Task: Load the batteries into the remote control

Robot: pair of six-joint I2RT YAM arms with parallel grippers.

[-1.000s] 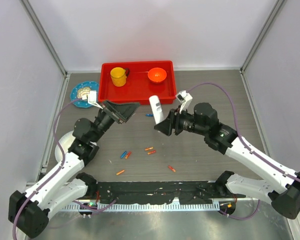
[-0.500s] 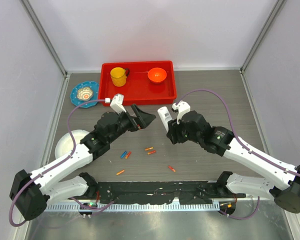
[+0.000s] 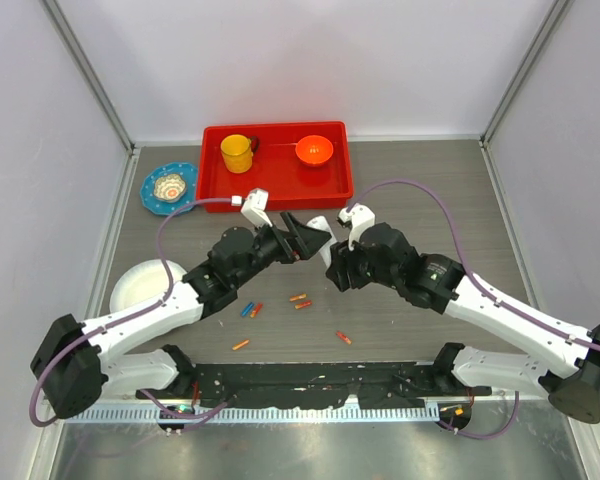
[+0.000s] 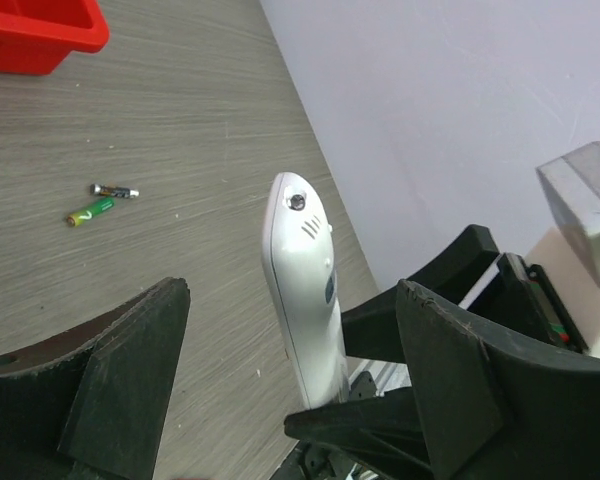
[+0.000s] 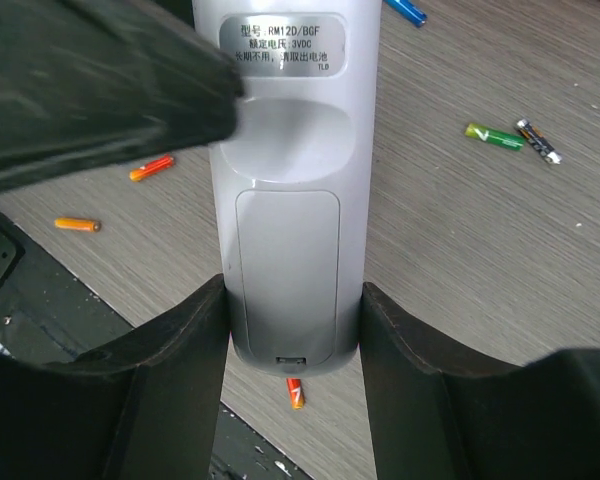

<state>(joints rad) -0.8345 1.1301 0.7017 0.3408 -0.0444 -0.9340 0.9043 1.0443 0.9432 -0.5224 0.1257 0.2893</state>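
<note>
Remote control (image 5: 285, 180) is held roughly upright at mid-scene, just beyond the scattered batteries (image 3: 300, 300), its lower end clamped in the right gripper (image 5: 292, 310) with the closed battery cover (image 5: 287, 262) facing that wrist, while the left gripper (image 4: 290, 330), jaws spread wide, flanks its top, likely to steady it.

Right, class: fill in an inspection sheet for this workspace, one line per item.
Surface: grey wood-grain table, no spill seen.
Job's things: remote control held off the table, battery cover on; batteries loose on the table.
Clutter: red tray holding yellow cup and orange bowl; blue plate; white plate.
Pincers: right pincer shut on the remote control; left pincer open, straddling it.
Cables: a purple cable loops from each wrist.
Surroundings: white walls.
</note>
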